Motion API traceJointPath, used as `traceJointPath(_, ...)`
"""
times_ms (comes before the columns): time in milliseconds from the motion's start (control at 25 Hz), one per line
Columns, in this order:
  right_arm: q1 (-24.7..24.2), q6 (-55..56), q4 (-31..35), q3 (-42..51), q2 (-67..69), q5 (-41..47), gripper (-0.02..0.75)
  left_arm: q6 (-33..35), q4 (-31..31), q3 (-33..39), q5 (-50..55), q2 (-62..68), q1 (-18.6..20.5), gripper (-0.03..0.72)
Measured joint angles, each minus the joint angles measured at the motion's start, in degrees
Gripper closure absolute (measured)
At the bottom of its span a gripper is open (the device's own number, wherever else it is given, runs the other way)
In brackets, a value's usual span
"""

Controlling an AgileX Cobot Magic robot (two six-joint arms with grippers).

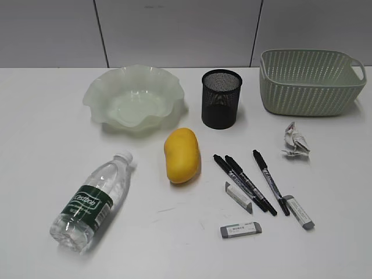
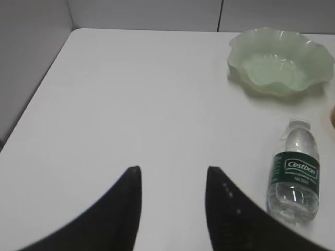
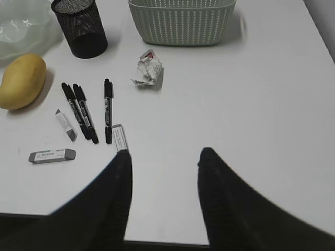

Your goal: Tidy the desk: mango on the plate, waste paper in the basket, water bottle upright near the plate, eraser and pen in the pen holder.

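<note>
Both pincers, left and right, apart above white desk, grey panelled wall behind.

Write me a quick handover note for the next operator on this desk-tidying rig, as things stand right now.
Left claw: open, empty, over bare white desk.
Right claw: open, empty, near the front edge.
Yellow-orange mango lies on the desk in front of the pale green ruffled plate, which is empty.
Clear Cestbon water bottle lies on its side, front left.
Crumpled white waste paper sits in front of the sage-green woven-pattern basket.
Three black pens and three grey-white erasers lie in front of the black mesh pen holder.
Done: nothing. Left: everything.
</note>
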Motion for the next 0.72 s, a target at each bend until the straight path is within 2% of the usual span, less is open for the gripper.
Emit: traceJointPath(720, 0.0, 0.0, 0.0, 0.0, 0.0, 0.0, 0.396, 0.0, 0.0, 0.0, 0.0, 0.0, 0.0, 0.381)
